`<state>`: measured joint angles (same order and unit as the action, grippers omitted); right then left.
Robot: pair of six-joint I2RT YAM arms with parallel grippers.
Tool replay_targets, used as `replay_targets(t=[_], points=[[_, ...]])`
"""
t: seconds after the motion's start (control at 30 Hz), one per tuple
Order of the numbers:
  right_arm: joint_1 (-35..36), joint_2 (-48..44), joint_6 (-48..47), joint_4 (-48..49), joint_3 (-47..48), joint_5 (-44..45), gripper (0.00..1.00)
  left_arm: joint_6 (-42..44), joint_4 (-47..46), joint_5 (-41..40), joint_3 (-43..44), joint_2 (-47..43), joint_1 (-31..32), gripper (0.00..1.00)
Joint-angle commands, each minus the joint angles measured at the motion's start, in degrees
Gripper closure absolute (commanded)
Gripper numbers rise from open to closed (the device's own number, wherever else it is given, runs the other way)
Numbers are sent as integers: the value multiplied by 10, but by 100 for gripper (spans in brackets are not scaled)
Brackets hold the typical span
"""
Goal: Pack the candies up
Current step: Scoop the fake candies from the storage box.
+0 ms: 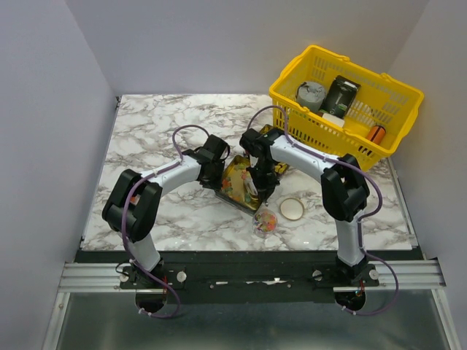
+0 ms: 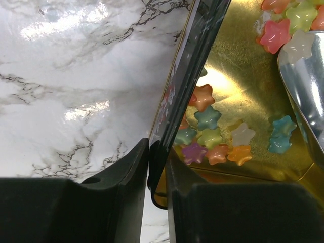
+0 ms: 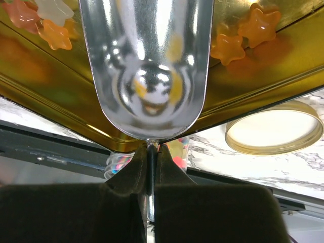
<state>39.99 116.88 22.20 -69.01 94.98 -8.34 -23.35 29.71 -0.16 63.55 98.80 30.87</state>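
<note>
The left gripper (image 2: 158, 172) has its two fingers pressed together on the dark wall of a gold tin (image 2: 238, 71), one finger outside on the table side and one inside, so it is gripping the tin by its edge. The candies (image 2: 208, 117) are small star shapes in orange, teal, green, purple, pink and white; one cluster lies on the gold floor just beside the gripped wall and another sits further in, near the top of the left wrist view. The right gripper (image 3: 150, 162) is clamped tight on the thin handle of a shiny metal scoop (image 3: 149, 66), whose bowl reaches into the tin and covers part of its floor, with orange stars on either side of it. From above, the right wrist hangs over the tin and hides much of it. A small clear jar (image 1: 265, 222) with mixed colours inside stands just in front of the tin, and its round lid (image 3: 273, 129) lies flat on the marble table (image 2: 66, 86) beside it. A yellow basket (image 1: 328, 135) sits at the far right corner, well apart, holding a round grey can (image 1: 311, 93), a dark packet (image 1: 341, 95) and an orange cylinder (image 1: 376, 133)
</note>
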Motion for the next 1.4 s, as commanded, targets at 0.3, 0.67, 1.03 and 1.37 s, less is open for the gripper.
replay_targets(t=[0.3, 0.67, 1.03, 1.37], points=[[-25, 70, -29, -20, 70, 23, 100, 19, 0, 1, -8, 0, 17, 96], [-32, 113, -67, -28, 129, 30, 100, 27, -6, 15, -11, -1, 25, 100], [-32, 148, -123, -16, 180, 29, 100, 39, -28, 29, -21, -9, 36, 100], [-32, 185, -167, -5, 223, 11, 99, 45, -39, 30, -32, -17, 48, 100]])
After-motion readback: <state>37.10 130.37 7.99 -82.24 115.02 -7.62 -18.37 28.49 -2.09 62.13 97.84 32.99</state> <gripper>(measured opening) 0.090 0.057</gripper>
